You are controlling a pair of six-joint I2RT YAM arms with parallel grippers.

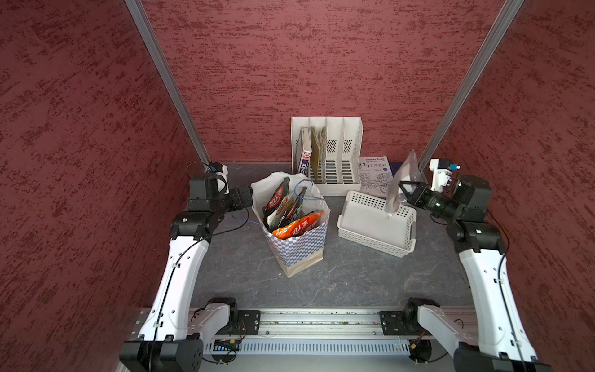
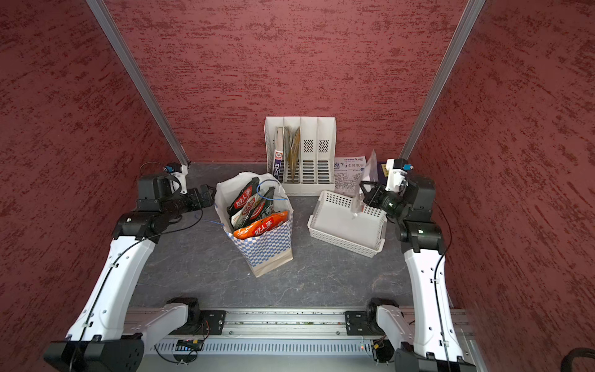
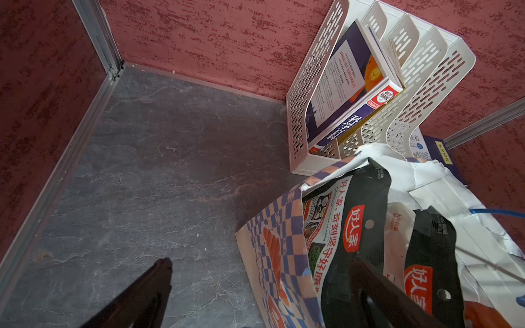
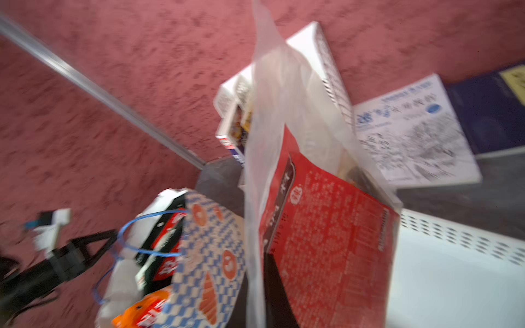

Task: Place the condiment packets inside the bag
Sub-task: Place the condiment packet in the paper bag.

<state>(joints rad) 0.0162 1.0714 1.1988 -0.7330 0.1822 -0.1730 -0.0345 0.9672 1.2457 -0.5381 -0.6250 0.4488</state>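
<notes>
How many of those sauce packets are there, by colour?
Black packets, in the bag: 2 showing
Orange packet, in the bag: 1
Red-and-clear packet, in the shut right gripper: 1
Total: 4 visible; the bag may hide more.

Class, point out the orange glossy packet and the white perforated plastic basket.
Orange glossy packet (image 1: 297, 226): in a top view, printed front.
White perforated plastic basket (image 1: 370, 242): in a top view, near side wall.
</notes>
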